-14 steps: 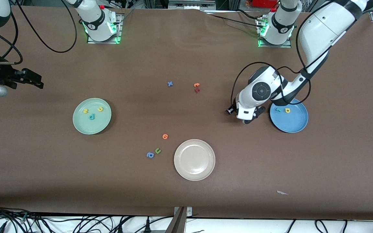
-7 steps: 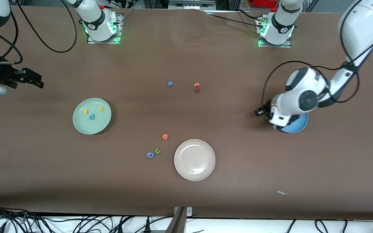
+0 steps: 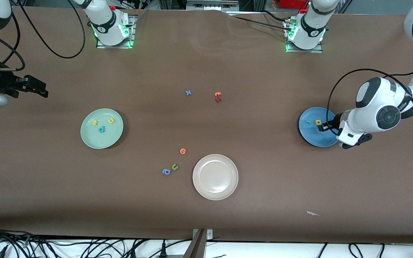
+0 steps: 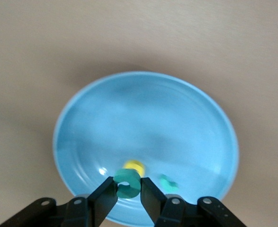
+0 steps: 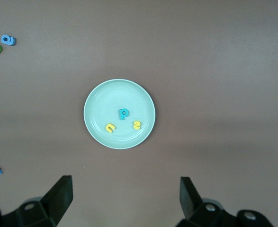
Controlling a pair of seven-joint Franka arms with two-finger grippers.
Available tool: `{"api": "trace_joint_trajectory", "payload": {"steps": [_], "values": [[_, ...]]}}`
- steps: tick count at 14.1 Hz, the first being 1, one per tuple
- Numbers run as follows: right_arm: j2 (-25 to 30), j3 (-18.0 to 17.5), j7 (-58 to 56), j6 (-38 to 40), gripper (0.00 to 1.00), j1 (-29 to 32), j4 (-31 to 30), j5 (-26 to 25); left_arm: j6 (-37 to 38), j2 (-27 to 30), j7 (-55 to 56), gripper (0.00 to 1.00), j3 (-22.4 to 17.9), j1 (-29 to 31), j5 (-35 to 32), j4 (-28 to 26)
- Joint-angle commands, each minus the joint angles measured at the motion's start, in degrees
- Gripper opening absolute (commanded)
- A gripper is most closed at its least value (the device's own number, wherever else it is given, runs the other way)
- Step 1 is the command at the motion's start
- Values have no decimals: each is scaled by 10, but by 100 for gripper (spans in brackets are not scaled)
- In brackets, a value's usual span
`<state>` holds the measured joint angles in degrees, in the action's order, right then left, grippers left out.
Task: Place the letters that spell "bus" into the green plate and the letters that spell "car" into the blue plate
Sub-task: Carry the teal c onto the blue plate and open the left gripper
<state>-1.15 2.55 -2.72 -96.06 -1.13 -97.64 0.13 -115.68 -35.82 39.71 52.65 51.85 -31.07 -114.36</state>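
Observation:
My left gripper (image 3: 324, 127) hangs over the blue plate (image 3: 314, 136), shut on the teal "c" (image 4: 128, 179), which sits pinched between the fingers above the plate (image 4: 148, 118). In that plate lie the yellow "a" (image 3: 318, 122) and the thin teal "r" (image 3: 308, 122). The green plate (image 3: 101, 138) holds the teal "b" (image 3: 101, 129), the yellow "u" (image 3: 111, 120) and the yellow "s" (image 3: 94, 123). My right gripper (image 3: 36, 87) waits open with nothing in it, up over the table at the right arm's end, looking down on the green plate (image 5: 119, 92).
A cream-white plate (image 3: 215, 176) stands nearer the camera at mid-table. Beside it lie an orange letter (image 3: 183, 151), a green "u" (image 3: 174, 167) and a blue "a" (image 3: 166, 172). Farther off are a blue "x" (image 3: 188, 92) and orange and red letters (image 3: 218, 96).
My left arm has swung across the blue plate toward its own end of the table, carrying the teal "c" from beside the plate to over it. The right arm has stayed still.

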Motion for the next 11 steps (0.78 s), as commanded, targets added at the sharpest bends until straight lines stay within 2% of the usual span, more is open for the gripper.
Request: {"api": "trace_joint_trajectory", "payload": {"steps": [1, 3, 4, 6, 8, 11], "values": [[2, -2, -10, 10, 100, 2, 5, 3, 5, -23, -10, 12, -7, -5, -40, 7], [2, -1, -10, 10, 100, 2, 5, 4, 5, -34, -9, 14, -12, -9, -43, 16], [2, -1, -9, 10, 100, 2, 5, 4, 5, -35, -9, 21, -12, -9, -43, 17], [2, -1, -9, 10, 100, 2, 5, 4, 6, -34, -7, 47, -12, -8, -42, 17], [2, -1, -9, 10, 100, 2, 5, 4, 8, -29, -2, 82, -11, -8, -37, 24], [3, -2, -9, 10, 100, 2, 5, 2, 52, -19, -3, 92, 10, -10, -23, 72]]}}
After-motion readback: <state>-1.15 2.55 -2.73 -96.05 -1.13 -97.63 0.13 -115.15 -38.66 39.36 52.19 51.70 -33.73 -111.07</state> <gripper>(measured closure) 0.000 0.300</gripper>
